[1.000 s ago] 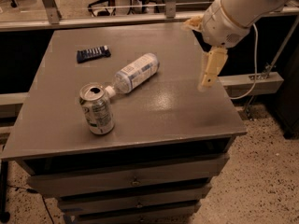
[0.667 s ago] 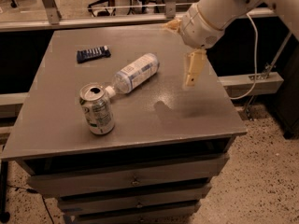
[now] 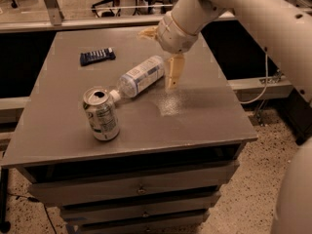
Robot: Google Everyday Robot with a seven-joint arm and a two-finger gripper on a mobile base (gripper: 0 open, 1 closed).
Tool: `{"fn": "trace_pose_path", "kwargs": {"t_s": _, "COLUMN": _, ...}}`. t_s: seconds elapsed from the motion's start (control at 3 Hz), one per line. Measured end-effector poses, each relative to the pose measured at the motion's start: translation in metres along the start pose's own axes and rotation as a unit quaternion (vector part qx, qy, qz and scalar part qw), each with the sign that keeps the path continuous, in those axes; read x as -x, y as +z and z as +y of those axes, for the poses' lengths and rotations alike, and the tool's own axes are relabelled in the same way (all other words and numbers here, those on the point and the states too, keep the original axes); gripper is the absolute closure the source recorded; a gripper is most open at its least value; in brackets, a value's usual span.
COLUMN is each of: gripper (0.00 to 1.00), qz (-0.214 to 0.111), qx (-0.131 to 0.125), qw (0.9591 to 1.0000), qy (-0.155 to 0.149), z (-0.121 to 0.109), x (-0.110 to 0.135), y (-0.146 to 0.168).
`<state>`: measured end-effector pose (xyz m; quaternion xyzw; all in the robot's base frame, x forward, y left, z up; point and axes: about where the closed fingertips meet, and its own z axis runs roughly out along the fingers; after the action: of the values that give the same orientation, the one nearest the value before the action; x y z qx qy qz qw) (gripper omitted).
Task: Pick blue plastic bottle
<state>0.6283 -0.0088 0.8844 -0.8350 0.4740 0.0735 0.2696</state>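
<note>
While the blue plastic bottle (image 3: 140, 77) lies on its side near the middle of the tabletop (image 3: 204, 116), its cap pointing toward the front-left corner and just beside the upright soda can (image 3: 101, 113), the gripper (image 3: 161, 57) hangs spread and empty by the bottle's base, on its back-right side. A flat dark pack (image 3: 97, 56) lies near the back-left corner.

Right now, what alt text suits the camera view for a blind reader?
The gripper hangs close beside the base end of the blue plastic bottle, lying on its side on a grey table. Its white cap points at an upright opened soda can; a dark-blue pack lies behind.
</note>
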Motion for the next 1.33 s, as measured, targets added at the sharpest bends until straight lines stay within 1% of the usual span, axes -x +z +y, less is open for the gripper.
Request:
{"fn": "trace_pose_path", "kwargs": {"t_s": 0.33, "gripper": 0.00, "qz": 0.000, "qx": 0.024, "qw": 0.9997, "qy": 0.003, "z": -0.015, "x": -0.005, "y": 0.028}}
{"fn": "trace_pose_path", "kwargs": {"t_s": 0.67, "gripper": 0.18, "qz": 0.015, "qx": 0.058, "qw": 0.9980, "qy": 0.018, "z": -0.019, "x": -0.018, "y": 0.053}}
{"fn": "trace_pose_path", "kwargs": {"t_s": 1.0, "gripper": 0.41, "qz": 0.026, "qx": 0.078, "qw": 0.9962, "qy": 0.030, "z": -0.023, "x": -0.026, "y": 0.055}}
{"fn": "trace_pose_path", "kwargs": {"t_s": 1.33, "gripper": 0.64, "qz": 0.044, "qx": 0.096, "qw": 0.9935, "qy": 0.043, "z": -0.030, "x": -0.020, "y": 0.037}}
